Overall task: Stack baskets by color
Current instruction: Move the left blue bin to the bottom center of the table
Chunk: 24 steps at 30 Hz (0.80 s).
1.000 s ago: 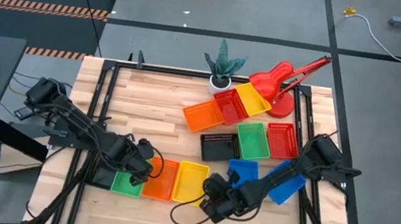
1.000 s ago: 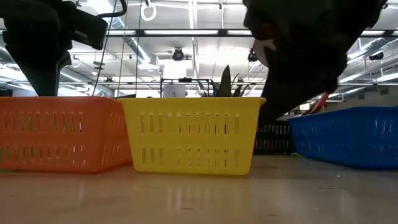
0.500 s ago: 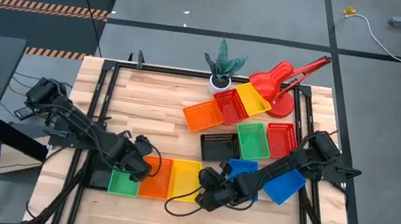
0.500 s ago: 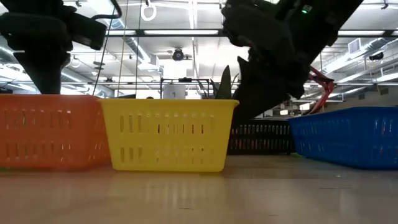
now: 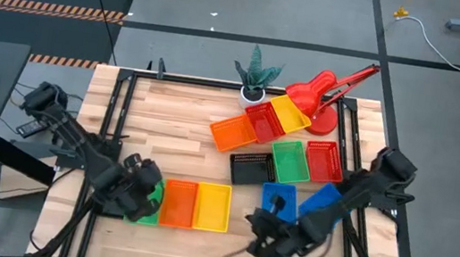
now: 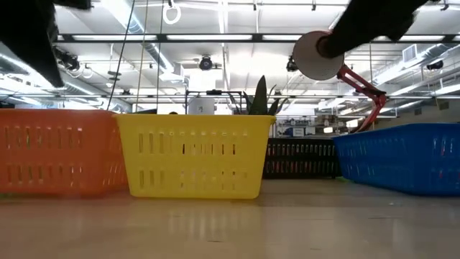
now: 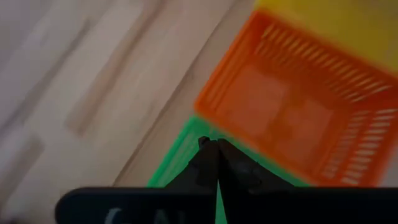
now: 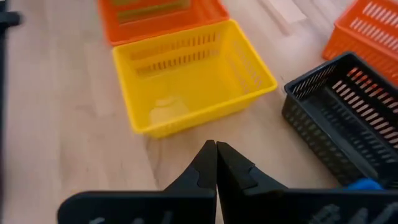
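Your four front baskets sit side by side in a row near the desk's (image 5: 176,130) front edge: black basket, mostly hidden under the left arm, then green basket (image 5: 144,213), partly hidden under the left gripper (image 5: 138,195), then orange basket (image 5: 178,203) and yellow basket (image 5: 213,207), each with its long axis running front to back. Farther back you have eight more: two red, one orange, one yellow, one green, one black and two blue, lying at mixed angles. The left gripper is clenched on nothing, above the green basket's rim. The right gripper (image 5: 267,239) is clenched and empty, over bare desk right of the yellow basket.
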Available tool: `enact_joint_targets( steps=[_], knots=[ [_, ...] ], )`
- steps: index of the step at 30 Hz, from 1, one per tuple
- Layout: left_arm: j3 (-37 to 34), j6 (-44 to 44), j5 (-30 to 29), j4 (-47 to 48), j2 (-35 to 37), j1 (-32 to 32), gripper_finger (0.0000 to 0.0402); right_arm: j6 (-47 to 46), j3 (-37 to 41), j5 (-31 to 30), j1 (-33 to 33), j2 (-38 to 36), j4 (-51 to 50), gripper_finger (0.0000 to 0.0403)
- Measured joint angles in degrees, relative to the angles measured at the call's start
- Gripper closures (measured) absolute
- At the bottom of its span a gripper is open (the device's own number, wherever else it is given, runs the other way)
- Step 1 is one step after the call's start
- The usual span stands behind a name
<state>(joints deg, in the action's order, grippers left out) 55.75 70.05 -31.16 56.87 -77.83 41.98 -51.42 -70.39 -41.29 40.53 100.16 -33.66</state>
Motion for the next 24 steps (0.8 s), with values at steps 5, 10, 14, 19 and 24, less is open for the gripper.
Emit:
enact_joint_targets(
  steps=[5,10,14,19,24],
  knots=[
    [0.02,-2.46,-14.36,-8.50,-1.61,5.54,0.0391,-1.88,1.43,-5.31,2.52,-3.02,-4.49,0.0398],
    [0.04,-13.10,-21.87,-17.69,-3.28,5.74,0.0390,0.63,6.37,-3.84,-1.67,-3.06,-2.79,0.0383],
    [0.04,-22.55,-22.28,-21.99,-2.94,2.34,0.0390,7.27,6.84,1.26,-9.46,-3.06,2.46,0.0349],
    [2.51,-30.45,-21.74,-22.45,-1.39,-2.05,0.0390,10.22,6.78,11.26,-21.63,-2.75,12.97,0.0293],
    [5.31,-36.49,-21.66,-22.05,-1.13,-3.55,0.0390,14.95,6.80,17.33,-29.67,-2.87,12.25,0.0251]
  ],
)
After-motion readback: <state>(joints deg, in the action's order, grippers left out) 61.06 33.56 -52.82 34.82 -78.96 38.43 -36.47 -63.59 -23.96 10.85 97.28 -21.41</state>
